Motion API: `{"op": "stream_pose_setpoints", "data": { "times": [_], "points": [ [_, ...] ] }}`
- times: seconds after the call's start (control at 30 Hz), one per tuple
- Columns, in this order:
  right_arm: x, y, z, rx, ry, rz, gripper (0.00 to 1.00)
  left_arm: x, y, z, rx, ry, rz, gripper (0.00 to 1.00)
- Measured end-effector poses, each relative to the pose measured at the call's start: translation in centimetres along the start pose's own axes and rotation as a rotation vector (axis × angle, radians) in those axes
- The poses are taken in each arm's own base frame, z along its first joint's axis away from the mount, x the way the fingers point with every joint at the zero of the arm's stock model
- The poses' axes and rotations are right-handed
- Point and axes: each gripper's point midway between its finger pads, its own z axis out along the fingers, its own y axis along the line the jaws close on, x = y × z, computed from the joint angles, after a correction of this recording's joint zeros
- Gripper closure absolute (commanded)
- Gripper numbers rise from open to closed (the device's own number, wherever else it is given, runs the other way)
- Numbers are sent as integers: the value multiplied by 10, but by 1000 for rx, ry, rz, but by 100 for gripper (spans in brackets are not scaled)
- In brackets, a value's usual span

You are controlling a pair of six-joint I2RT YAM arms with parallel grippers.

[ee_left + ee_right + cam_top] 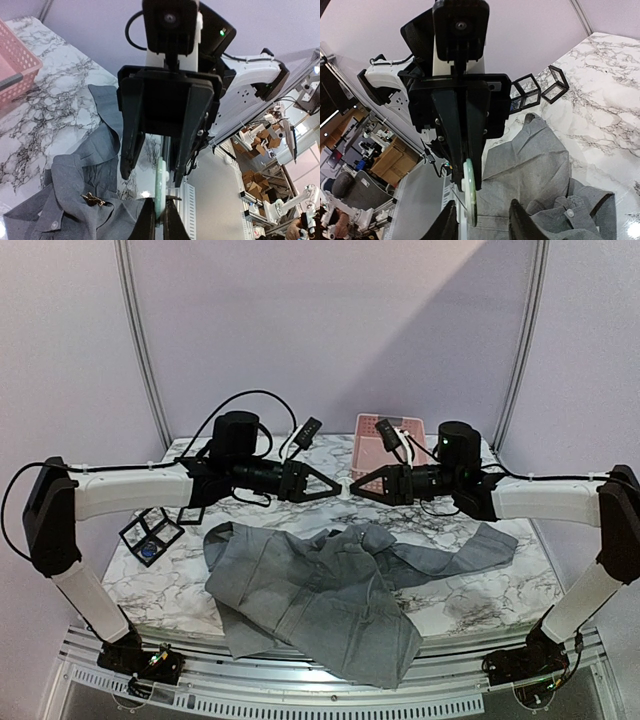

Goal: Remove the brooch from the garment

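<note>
Brooch (469, 192), pale disc upright in midair, pinched edgewise by left jaws, right jaws spread, garment (300, 590) below.

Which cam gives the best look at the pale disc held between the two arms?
Right wrist: the pale disc shows obliquely, part of its face visible, clamped in the left gripper's jaws. Left wrist sees it nearly edge-on, a thin sliver. Top external shows only a tiny white speck.

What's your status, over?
Left tool shut on pale disc, mid-air over garment. Right tool open around it. Small gold piece on garment. No obstruction seen.
</note>
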Motion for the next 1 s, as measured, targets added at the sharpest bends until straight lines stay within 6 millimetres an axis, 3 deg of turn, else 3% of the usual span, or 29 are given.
{"op": "stream_pose_setpoints", "data": {
  "times": [0.33,1.0],
  "points": [
    [0,9,3,33,-24,-34,53,-20,4,-13,26,-88,-28,100],
    [-12,3,10,123,-73,-83,57,-23,-1,-13,56,-100,-35,100]
  ]
}}
